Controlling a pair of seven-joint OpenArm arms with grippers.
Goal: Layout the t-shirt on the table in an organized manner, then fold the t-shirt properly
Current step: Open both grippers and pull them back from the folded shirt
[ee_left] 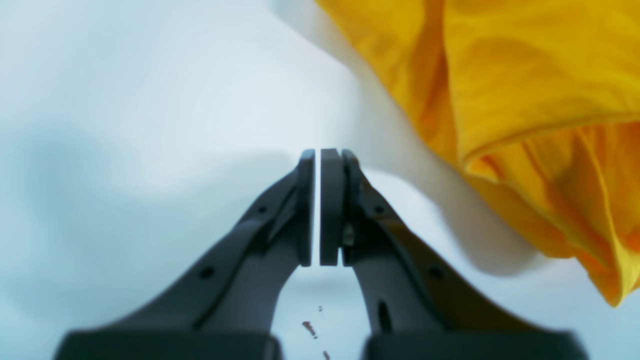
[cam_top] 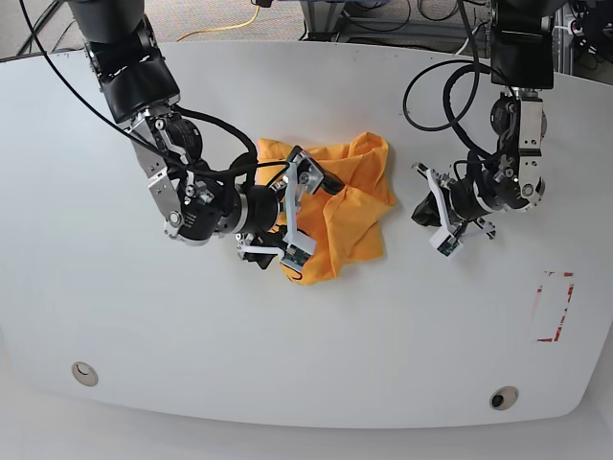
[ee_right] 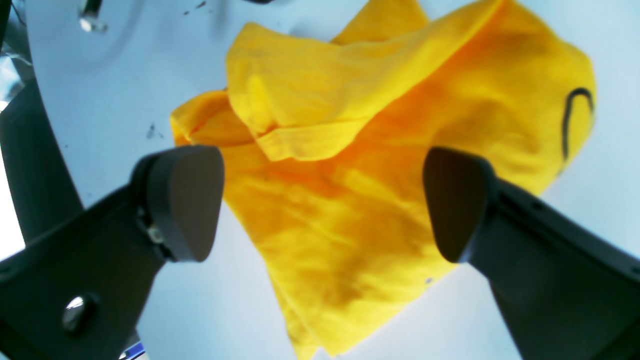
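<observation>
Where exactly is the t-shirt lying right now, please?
In the base view the t-shirt lies crumpled near the table's centre, under the open right gripper, with the shut left gripper apart to its right.

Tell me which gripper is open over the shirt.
The right gripper, jaws spread wide above the crumpled t-shirt; the left gripper is shut, beside the cloth.
</observation>
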